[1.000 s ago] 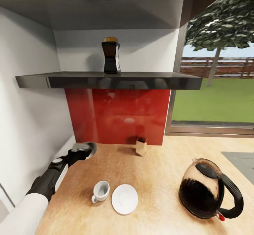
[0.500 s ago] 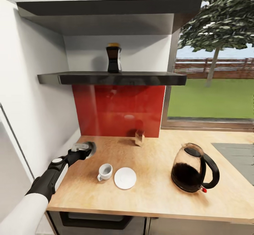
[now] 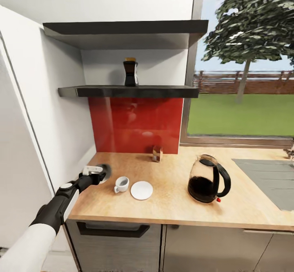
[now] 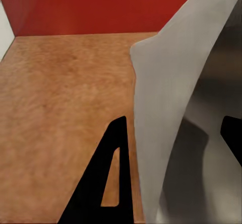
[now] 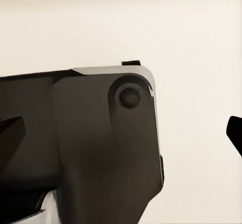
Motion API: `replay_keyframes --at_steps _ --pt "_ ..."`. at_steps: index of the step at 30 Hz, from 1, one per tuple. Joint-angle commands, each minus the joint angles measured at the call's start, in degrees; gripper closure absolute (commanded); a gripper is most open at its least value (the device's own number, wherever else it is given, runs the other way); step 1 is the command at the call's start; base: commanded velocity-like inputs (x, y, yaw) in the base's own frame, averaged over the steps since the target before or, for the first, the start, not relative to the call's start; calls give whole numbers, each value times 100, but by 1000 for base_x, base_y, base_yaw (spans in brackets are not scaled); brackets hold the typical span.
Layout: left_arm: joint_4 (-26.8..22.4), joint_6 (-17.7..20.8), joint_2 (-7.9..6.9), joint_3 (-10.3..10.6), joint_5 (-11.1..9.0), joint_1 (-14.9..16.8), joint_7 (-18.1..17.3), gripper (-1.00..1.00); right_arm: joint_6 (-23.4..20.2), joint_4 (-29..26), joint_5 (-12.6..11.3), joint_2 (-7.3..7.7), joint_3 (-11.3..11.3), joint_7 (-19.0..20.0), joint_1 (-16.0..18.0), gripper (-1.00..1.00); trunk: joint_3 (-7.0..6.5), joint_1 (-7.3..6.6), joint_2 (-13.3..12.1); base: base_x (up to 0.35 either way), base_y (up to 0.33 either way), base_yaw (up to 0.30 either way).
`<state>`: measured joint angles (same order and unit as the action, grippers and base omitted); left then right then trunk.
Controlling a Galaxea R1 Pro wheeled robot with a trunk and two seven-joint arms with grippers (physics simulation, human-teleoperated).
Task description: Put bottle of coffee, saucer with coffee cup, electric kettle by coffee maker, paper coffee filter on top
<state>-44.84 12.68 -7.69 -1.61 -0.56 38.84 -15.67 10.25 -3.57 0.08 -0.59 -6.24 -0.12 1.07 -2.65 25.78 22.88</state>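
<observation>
My left gripper (image 3: 99, 171) pinches the paper coffee filter (image 4: 171, 108) near the countertop's (image 3: 171, 206) left edge; flimsy paper could slip free.

The left arm reaches forward from the lower left of the head view, white at the upper sleeve, black along the forearm, with a white band near the wrist. Its left gripper (image 3: 99, 172) hangs over the back left part of the countertop, holding a pale, round, thin sheet (seen close in the left wrist view as a curved grey-white sheet between the dark fingers (image 4: 103, 183)). The fingers are closed onto that sheet. The right wrist view shows a dark, rounded robot housing against a pale background; the right gripper's state cannot be judged.
</observation>
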Motion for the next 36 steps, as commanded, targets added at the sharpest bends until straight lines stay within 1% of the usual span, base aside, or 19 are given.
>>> replay_keyframes --at_steps 1,11,18,20,21,24,33,36 --pt "-7 42 3 -16 -6 1 -32 100 21 5 1 -2 -39 -2 3 -100 -5 0 4 -246 -195 0" --pt "-7 41 4 -20 -6 1 -32 100 21 5 1 -2 -44 -5 3 -100 -20 0 4 -161 -231 0" --pt "-7 34 -5 -23 -12 1 -83 100 19 5 6 4 -44 -5 4 -100 -20 0 4 -35 -42 0" --pt "-7 33 -6 -23 -9 1 -206 100 20 5 8 5 -44 -1 5 -100 -20 0 4 -1 -2 0" --pt "-7 26 -20 -52 6 1 -1003 100 20 5 9 6 -44 13 4 -100 -20 0 4 0 0 -122" --pt "-7 24 -26 -80 10 1 -1355 100 21 5 10 12 -44 19 6 -100 -20 0 4 0 0 -185" --pt "-7 30 -128 -123 9 1 -2017 100 21 5 10 11 -44 21 4 -100 -20 0 4 0 0 -249" --pt "-7 32 -144 -174 10 1 -2113 100 21 5 10 11 -44 21 6 -100 -20 0 4 -11 0 -260"
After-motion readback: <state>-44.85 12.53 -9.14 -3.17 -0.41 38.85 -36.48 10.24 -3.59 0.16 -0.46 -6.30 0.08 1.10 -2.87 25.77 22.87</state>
